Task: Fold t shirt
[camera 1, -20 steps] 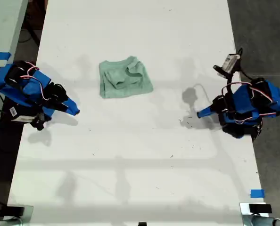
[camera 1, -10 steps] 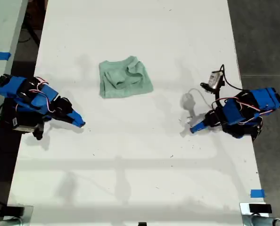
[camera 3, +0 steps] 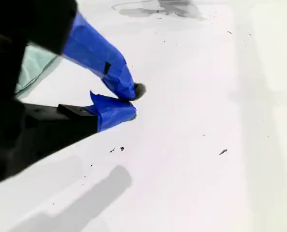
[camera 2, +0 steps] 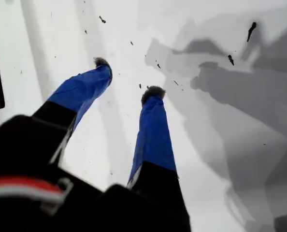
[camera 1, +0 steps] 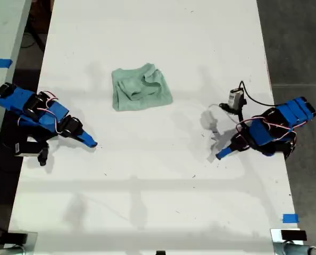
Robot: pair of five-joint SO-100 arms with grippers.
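Rumpled pale mint-green cloth t shirt (camera 1: 141, 88) lies well apart from both: my first gripper (camera 2: 127, 78) jaws apart, my second gripper (camera 3: 132, 101) closed empty w/ shirt behind it.

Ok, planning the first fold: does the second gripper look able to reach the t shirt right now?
Probably yes: only bare table lies between my second gripper and the t shirt. The gripper is shut and aimed past it, so it must turn and open.

A big white table (camera 1: 158, 202) has tiny dark specks on it. Blue tape (camera 1: 290, 218) sticks near its corner. The floor (camera 1: 301, 37) is grey.
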